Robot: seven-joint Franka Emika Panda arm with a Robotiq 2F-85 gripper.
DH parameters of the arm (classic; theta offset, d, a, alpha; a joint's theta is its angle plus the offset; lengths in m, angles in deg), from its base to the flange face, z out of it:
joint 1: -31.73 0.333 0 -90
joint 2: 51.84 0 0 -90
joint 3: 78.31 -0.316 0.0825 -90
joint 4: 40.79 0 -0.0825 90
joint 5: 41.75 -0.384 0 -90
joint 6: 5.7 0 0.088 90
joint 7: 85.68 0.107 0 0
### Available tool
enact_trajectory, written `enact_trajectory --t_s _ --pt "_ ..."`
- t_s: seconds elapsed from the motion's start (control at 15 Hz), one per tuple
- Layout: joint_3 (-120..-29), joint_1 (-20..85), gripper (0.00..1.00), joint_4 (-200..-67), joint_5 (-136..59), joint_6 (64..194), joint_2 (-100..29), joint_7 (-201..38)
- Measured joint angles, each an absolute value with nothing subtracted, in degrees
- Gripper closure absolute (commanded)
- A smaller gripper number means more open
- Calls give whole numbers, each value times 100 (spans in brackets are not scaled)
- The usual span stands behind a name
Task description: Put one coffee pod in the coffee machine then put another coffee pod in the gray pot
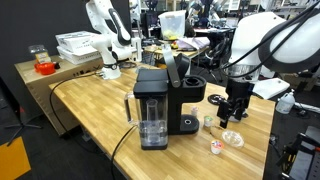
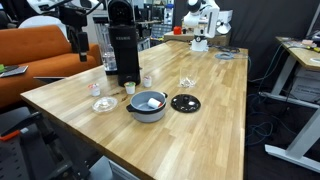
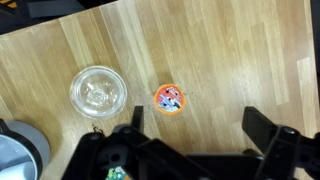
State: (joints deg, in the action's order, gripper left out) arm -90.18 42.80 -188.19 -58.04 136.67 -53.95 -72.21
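An orange-and-white-topped coffee pod (image 3: 168, 98) stands on the wooden table, just ahead of my gripper (image 3: 200, 140). The gripper is open and empty and hovers above the table; it also shows in an exterior view (image 1: 235, 108), above that pod (image 1: 216, 147). The black coffee machine (image 1: 152, 108) stands mid-table with its lid raised, and it also shows in the opposite exterior view (image 2: 122, 45). The gray pot (image 2: 148, 104) sits in front of it, with its edge in the wrist view (image 3: 15, 155). Two small pods (image 2: 129, 88) (image 2: 147, 80) stand near the machine.
A clear glass lid (image 3: 99, 90) sits left of the pod and shows in an exterior view (image 1: 233, 139). A black round lid (image 2: 185, 102) lies beside the pot. A drinking glass sits farther out. The table edge is close (image 1: 265, 150).
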Motion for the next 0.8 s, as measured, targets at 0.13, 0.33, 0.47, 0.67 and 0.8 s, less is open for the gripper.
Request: enact_trajectory --t_s 0.13,0.33,0.47,0.67,0.8 --pt "-9018 4280 0 -18819 -5804 13667 -5395 -7221" --pt "-9011 4277 0 -18819 -5709 13663 -5391 -7191" --pt "-8991 4260 0 -18825 -5186 13663 -5359 -6937" --pt "-8991 4267 0 -18838 -4676 13671 -5157 -6797" --pt "-9018 4302 0 -18836 -4678 13757 -4921 -6938"
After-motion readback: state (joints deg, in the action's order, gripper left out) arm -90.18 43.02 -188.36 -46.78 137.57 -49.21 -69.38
